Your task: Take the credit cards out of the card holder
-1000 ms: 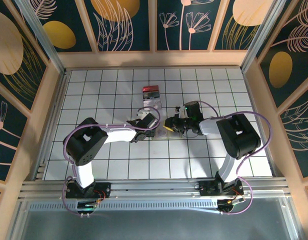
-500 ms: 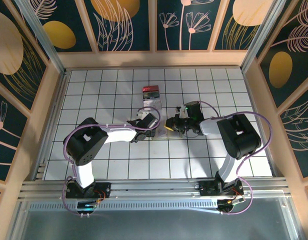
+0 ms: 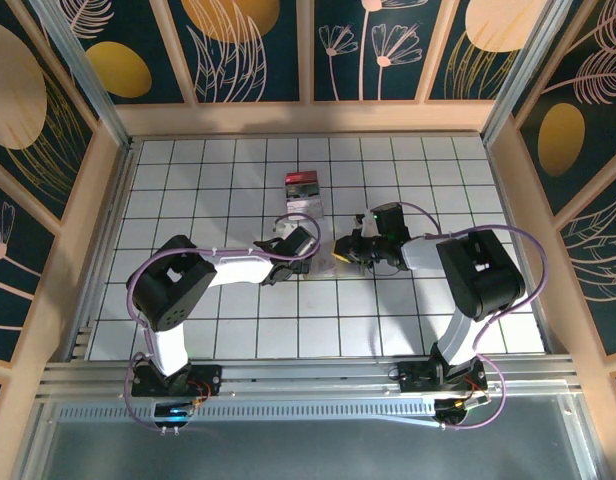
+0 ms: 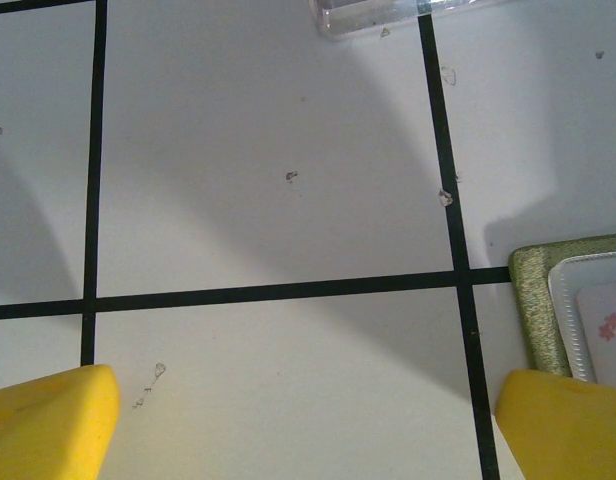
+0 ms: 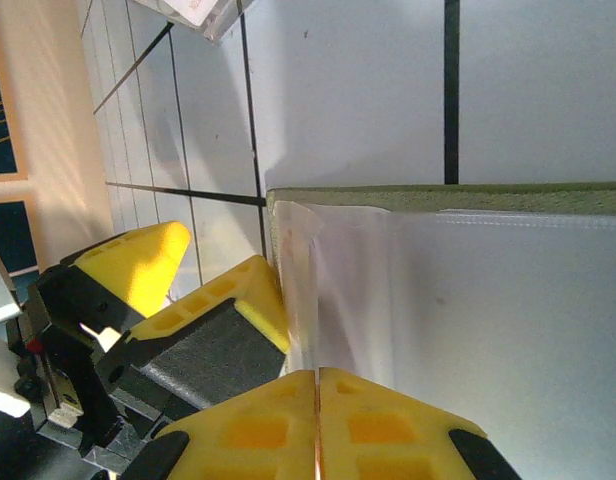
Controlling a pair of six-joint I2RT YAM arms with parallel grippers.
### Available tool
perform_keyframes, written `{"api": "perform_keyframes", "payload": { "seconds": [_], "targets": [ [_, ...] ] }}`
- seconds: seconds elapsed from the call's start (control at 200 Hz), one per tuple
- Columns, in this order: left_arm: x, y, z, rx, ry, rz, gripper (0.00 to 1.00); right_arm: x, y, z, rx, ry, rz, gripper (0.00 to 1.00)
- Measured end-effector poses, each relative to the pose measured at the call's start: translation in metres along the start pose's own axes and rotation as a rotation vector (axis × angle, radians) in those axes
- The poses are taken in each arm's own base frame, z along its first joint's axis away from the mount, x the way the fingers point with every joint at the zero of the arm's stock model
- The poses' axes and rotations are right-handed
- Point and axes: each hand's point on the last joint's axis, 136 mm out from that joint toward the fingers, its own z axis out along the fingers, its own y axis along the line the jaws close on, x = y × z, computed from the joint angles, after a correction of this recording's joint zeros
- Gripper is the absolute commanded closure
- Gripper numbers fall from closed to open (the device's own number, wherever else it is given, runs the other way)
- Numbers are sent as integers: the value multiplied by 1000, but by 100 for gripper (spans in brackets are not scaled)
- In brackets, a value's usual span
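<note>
Just below the white box (image 3: 302, 198), seemingly pinches the clear pocket of the open card holder (image 5: 458, 197) with the right gripper (image 5: 318, 398), pressed together only this past second, left gripper (image 4: 308, 420) spread alongside, likely starting the extraction.

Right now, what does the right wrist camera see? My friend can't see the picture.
Two yellow right fingers are shut and seem to pinch the clear pocket of the green-edged card holder on white tiles. The left fingers, open, sit close beside it.
</note>
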Motion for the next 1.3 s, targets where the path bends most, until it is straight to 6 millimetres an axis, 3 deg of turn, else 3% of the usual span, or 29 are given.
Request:
{"api": "perform_keyframes", "payload": {
  "seconds": [0.335,0.896,1.151,1.301],
  "targets": [
    [-4,-2,-3,5,7,13,1,0,0,0,1,1,-2,91],
    [-21,-32,-8,138,-14,9,1,0,-1,0,2,2,0,91],
    [-16,-31,-3,131,-3,15,1,1,-1,0,4,5,3,79],
    [-13,-32,2,127,0,16,1,1,2,0,-9,8,7,78]
  ]
}}
